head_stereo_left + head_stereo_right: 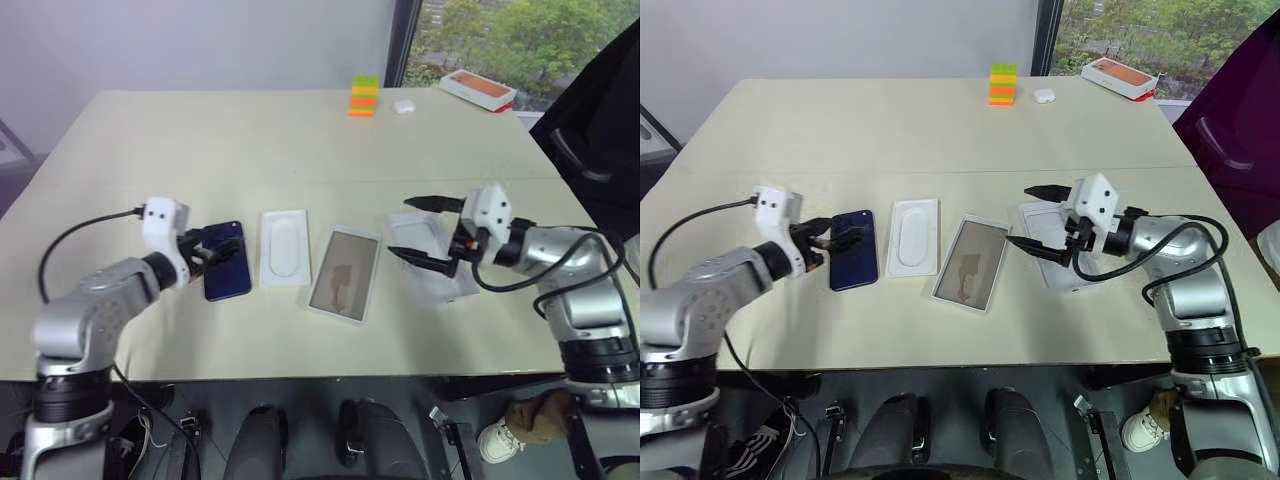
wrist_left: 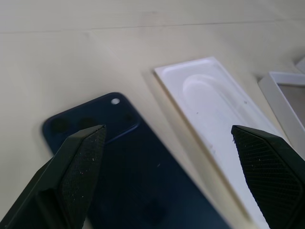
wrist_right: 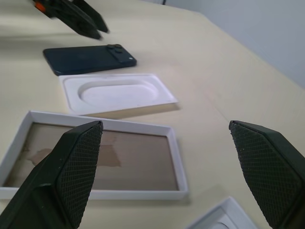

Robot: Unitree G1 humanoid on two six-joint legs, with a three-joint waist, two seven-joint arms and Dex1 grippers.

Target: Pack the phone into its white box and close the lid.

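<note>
White box (image 1: pixel 968 262) sits nearest on the table (image 1: pixel 940 140), open side up. Just left: thin white insert (image 1: pixel 913 236), then phone (image 1: pixel 853 249) face down. Left gripper (image 1: pixel 835 240) hovers over the phone, jaws spread, empty. Right gripper (image 1: pixel 1037 217) released above lid (image 1: pixel 1050 250). Far edge: colored blocks (image 1: pixel 1002 85), orange-pictured box (image 1: pixel 1118 77).

Each arm is built of rounded silver-grey metallic segments joined by black ribbed collars, and a black cable is looped from the forearm to the wrist on both sides. The left gripper (image 1: pixel 830 240) and the right gripper (image 1: pixel 1038 217) are each topped by a white boxy housing marked with small dark dots. Two tapered black fingers (image 3: pixel 71 171), textured with a fine diamond grid on their inner faces, are carried by each.
</note>
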